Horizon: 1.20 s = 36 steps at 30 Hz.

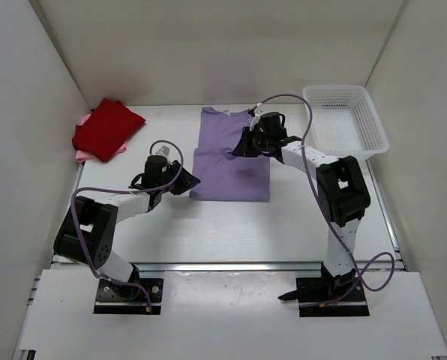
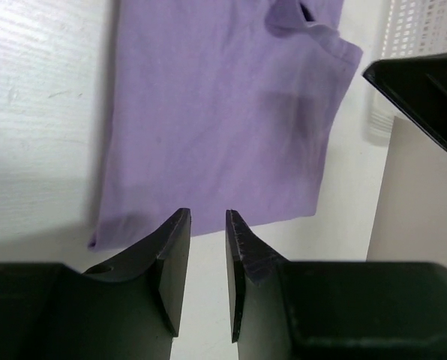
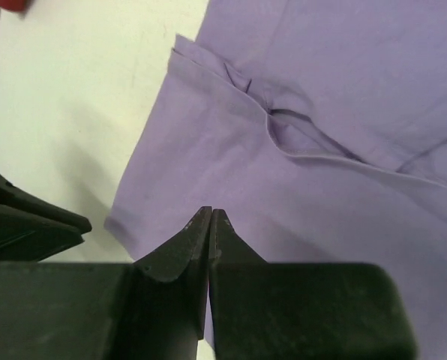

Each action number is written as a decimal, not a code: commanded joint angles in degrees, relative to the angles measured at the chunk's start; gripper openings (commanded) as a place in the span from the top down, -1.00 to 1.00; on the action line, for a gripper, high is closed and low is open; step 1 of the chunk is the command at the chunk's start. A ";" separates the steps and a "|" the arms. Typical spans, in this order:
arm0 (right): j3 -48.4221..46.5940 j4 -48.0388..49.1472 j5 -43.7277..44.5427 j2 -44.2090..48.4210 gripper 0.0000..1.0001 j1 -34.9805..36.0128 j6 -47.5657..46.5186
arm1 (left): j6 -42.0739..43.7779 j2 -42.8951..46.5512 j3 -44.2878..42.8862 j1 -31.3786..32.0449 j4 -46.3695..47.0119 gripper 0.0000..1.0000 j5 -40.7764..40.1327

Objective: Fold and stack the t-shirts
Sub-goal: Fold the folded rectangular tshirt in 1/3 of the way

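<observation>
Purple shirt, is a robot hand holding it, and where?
No. The right gripper is shut over the lavender t-shirt with no cloth pinched; the left gripper is open and empty.

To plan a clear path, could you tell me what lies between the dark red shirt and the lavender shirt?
Only bare white table, seen in the top view; the dark red shirt and lavender shirt lie apart.

No legible text, label, brand, number or sign anywhere in these views.
</observation>
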State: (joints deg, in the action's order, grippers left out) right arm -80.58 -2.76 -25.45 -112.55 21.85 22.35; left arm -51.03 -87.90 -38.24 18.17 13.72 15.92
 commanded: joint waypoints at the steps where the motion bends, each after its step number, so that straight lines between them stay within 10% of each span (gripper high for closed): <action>1: -2.82 1.63 -4.50 -6.52 1.00 -1.46 0.50 | 0.23 0.44 1.50 -0.51 -0.62 0.28 0.95; 13: -18.65 -0.14 -9.96 -19.90 1.00 -6.11 5.50 | 1.45 3.61 6.59 -3.49 -2.99 0.08 0.16; 21: -18.13 -3.73 -9.88 -13.59 1.00 -7.87 3.14 | 0.14 3.71 8.10 -4.82 -1.59 -0.58 -4.58; 27: 7.91 8.38 -4.79 7.05 0.97 -7.17 7.95 | -1.53 -1.74 5.37 -4.81 -0.26 -0.31 -2.65; 36: 42.30 20.08 6.02 27.89 0.28 -5.59 14.56 | -1.27 -3.60 4.83 -3.68 -0.79 0.02 -3.44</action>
State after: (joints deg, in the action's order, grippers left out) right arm -45.60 12.99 -25.96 -89.12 15.86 34.81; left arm -52.58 -91.44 -33.71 14.13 13.91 13.58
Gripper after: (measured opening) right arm 0.347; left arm 0.509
